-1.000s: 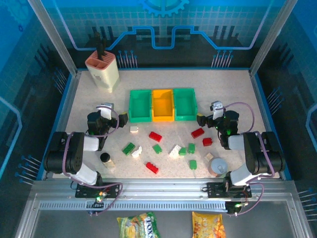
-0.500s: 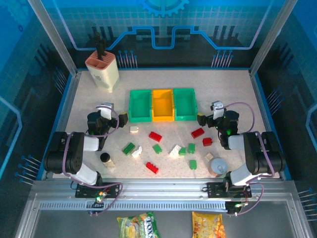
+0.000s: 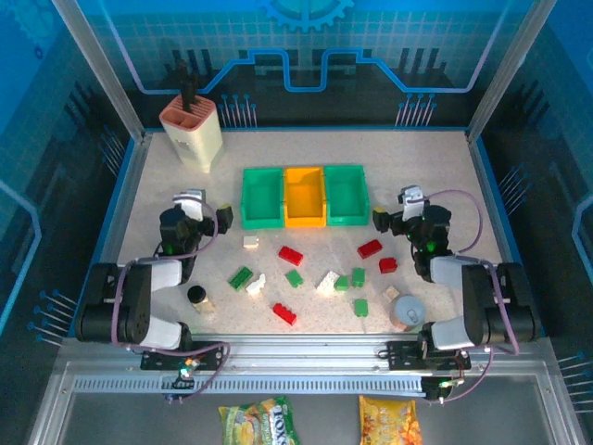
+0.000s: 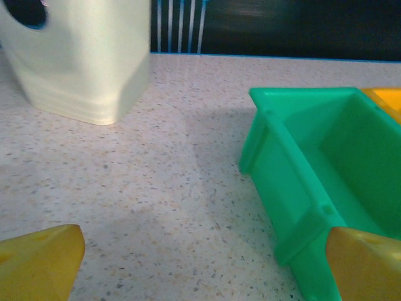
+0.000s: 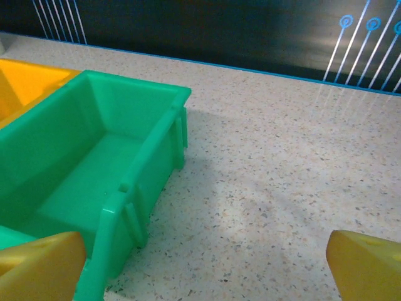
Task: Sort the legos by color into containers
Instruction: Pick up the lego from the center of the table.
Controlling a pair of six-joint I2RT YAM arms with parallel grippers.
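Left pincer (image 4: 200, 266) and right pincer (image 5: 203, 263) gape; bins (image 3: 245, 197) run lengthwise front-to-back.

Three empty bins in a row, legos loose in front of them

I see the left green bin (image 3: 261, 197), the yellow-orange bin (image 3: 305, 196) and the right green bin (image 3: 346, 194) standing upright, open and side by side. The bricks lie scattered on the counter (image 3: 417, 167) on the near side of the bins. One red brick (image 3: 291, 255) sits below the yellow-orange bin, a red pair (image 3: 370, 247) lies off to the right, and a fourth red brick (image 3: 284, 314) is nearest me. A green brick (image 3: 241, 276) lies on the left, close beside a white brick (image 3: 257, 283). A white piece (image 3: 327, 283) touches a cluster of green bricks (image 3: 358, 276) in the middle. A small white brick (image 3: 250, 242) lies just below the left green bin.
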